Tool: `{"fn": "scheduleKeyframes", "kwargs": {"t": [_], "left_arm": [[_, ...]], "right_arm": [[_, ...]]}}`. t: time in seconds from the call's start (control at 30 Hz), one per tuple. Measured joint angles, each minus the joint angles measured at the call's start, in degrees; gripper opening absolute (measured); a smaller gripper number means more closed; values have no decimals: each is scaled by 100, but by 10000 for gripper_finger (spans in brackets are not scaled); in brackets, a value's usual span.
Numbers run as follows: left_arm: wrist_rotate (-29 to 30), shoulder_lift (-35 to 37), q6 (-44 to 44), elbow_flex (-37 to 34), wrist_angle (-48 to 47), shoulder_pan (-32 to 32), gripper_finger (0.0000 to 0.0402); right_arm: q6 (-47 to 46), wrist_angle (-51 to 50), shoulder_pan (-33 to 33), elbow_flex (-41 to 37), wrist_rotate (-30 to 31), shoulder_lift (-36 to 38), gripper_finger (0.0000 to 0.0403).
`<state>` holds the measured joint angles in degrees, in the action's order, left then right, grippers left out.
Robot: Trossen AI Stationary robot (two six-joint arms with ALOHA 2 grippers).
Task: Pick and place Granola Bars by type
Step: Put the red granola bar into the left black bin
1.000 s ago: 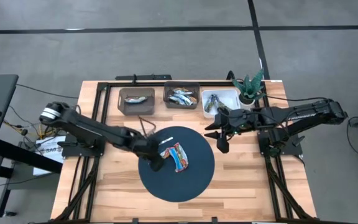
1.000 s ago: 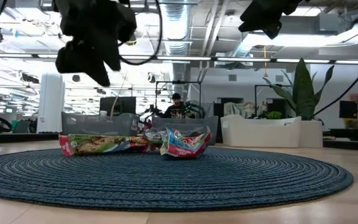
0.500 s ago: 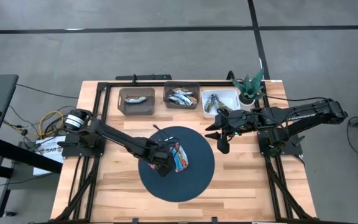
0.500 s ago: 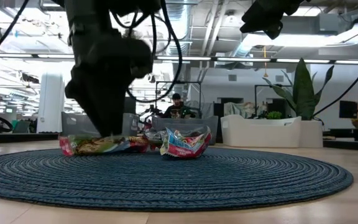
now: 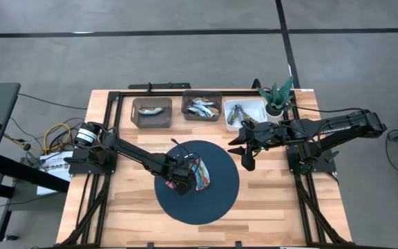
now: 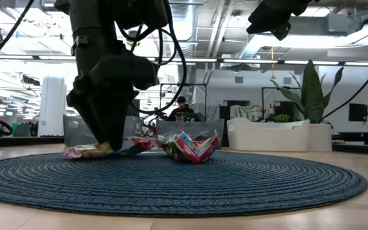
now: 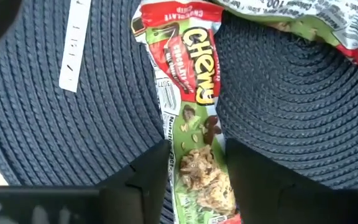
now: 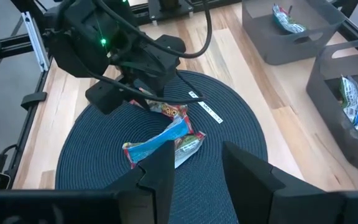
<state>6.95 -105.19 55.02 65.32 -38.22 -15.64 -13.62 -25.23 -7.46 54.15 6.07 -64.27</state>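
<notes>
While the right gripper [image 5: 247, 160] hangs above the mat's [image 5: 220, 197] right edge, jaws spread and empty, we see the left gripper [image 7: 194, 180] down on the mat with its fingers [image 7: 148, 174] on either side of a green-and-red bar [image 7: 194, 143]; whether they pinch it we cannot tell. Beside it lie a blue bar [image 8: 160, 140] and another bar [image 8: 188, 146].
</notes>
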Motion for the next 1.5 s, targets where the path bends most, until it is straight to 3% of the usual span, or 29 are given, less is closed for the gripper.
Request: {"fn": "scheduleKeyframes", "kwargs": {"t": [0.37,0.63,0.9,1.03,1.3,1.4,1.5], "left_arm": [[-145,10,166,275,-219,96,31],[247,17,160,1144,-1485,407,21],[1186,406,418,1767,-3348,833,7],[1612,1158,617,1510,-3349,1219,4],[2313,2700,560,910,-3268,2435,5],[2319,3021,313,729,-3141,3099,5],[1941,3110,-131,587,-2774,3776,6]], "right_arm": [[6,2,4,0,31,0,124],[6,4,4,0,33,0,124],[-34,183,9,0,253,0,124],[-93,307,11,0,609,0,124],[-93,594,155,0,629,0,124],[-73,757,253,0,629,0,124],[19,881,355,0,628,0,124]]}}
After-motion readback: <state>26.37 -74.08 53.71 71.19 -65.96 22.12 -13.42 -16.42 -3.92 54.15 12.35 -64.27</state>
